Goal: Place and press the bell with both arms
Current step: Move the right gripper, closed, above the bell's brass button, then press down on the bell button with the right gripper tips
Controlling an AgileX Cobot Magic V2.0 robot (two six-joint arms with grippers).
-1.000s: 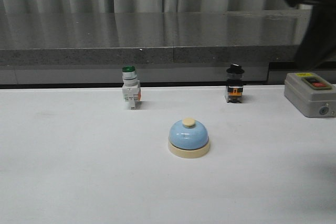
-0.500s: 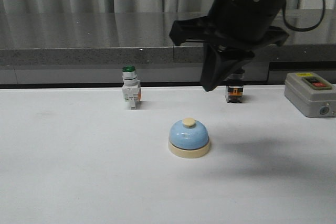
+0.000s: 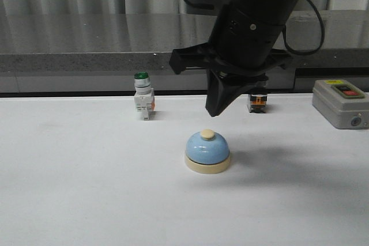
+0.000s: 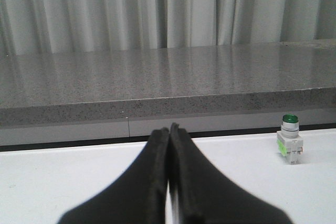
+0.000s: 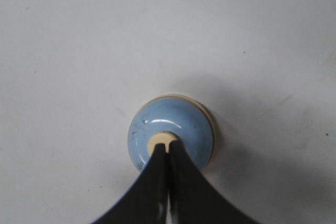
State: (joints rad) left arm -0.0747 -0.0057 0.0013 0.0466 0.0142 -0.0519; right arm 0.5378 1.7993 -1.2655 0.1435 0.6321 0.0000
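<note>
The light-blue bell [image 3: 207,150] with a cream base and cream button stands on the white table [image 3: 86,188] near the middle. My right gripper [image 3: 214,112] is shut and empty, pointing down a short way above the bell's button. In the right wrist view the shut tips [image 5: 167,145] sit over the cream button of the bell [image 5: 173,129]. My left gripper [image 4: 170,128] is shut and empty, high over the table; it does not show in the front view.
A green-capped white push-button switch [image 3: 143,97] stands at the back left, also in the left wrist view [image 4: 290,140]. A black-capped switch [image 3: 257,101] stands behind the right arm. A grey box with a red button [image 3: 341,103] is at the right. A grey stone ledge [image 3: 115,44] runs behind.
My right arm has swung in from the upper right, moved left and come down, so its shut gripper now hangs just above the bell's button. The bell has not moved.
</note>
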